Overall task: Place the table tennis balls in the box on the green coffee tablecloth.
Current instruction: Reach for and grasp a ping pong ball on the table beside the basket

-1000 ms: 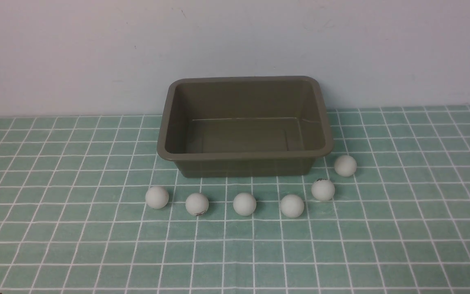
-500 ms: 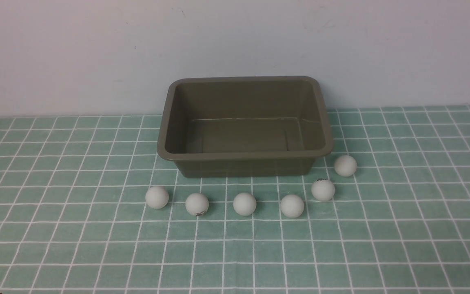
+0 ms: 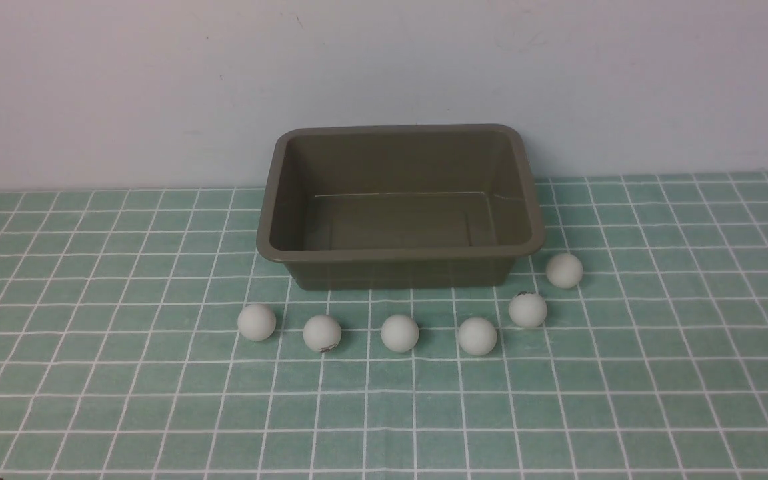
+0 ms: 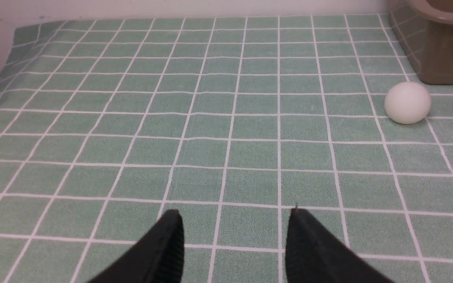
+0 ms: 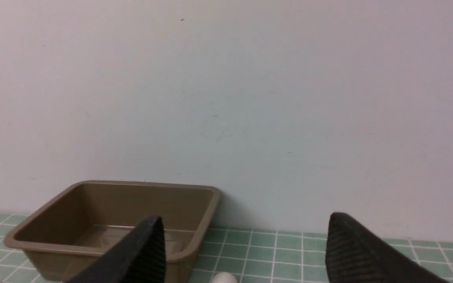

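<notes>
Progress: nothing done yet, as I judge it; all six small matte white plastic table tennis balls (image 3: 400,333) lie on the cloth and none is in the box, so six pickups and drops are left
Box: a rectangular olive-brown plastic box (image 3: 397,254) with rounded corners, a rolled rim and sloping walls; smooth and faintly shiny, its inside bare; it stands ahead of the right pincer, and ahead of the left pincer toward the right arm's side
Balls: round, dull-surfaced, a few with a small dark print; they curve in a loose row on the pincers' side of the box, none touching another
Cloth: a pale mint-green tablecloth (image 3: 91,333) gridded with thin white lines, lying flat over the worktop; finely woven, likely grippy enough to keep the balls from rolling
Left pincer (image 4: 234,232): black ribbed fingers spread, only bare cloth between them; the nearest ball (image 4: 407,103) lies well ahead, toward the box
Right pincer (image 5: 245,226): fingers spread wide, pinching nothing; it faces the pale wall (image 5: 250,98), with the box ahead of it
</notes>
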Controlling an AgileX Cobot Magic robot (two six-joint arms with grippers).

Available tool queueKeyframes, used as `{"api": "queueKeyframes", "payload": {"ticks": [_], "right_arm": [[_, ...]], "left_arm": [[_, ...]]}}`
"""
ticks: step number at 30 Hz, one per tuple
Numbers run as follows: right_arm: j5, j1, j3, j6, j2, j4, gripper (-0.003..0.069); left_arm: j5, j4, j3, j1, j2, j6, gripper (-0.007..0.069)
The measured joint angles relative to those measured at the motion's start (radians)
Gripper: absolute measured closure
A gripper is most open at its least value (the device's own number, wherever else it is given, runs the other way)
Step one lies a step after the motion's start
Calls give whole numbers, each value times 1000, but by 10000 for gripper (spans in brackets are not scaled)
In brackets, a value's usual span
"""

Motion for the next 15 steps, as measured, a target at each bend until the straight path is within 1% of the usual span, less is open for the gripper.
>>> {"api": "queueKeyframes", "payload": {"ticks": [3, 8, 15], "right_arm": [[31, 0, -3, 8, 0, 69, 165], [33, 0, -3, 9, 0, 174, 165], [33, 0, -3, 9, 0, 204, 165]], "left_arm": [[0, 0, 0, 0, 0, 0, 300], [0, 0, 0, 0, 0, 0, 300], [0, 0, 0, 0, 0, 0, 300]]}}
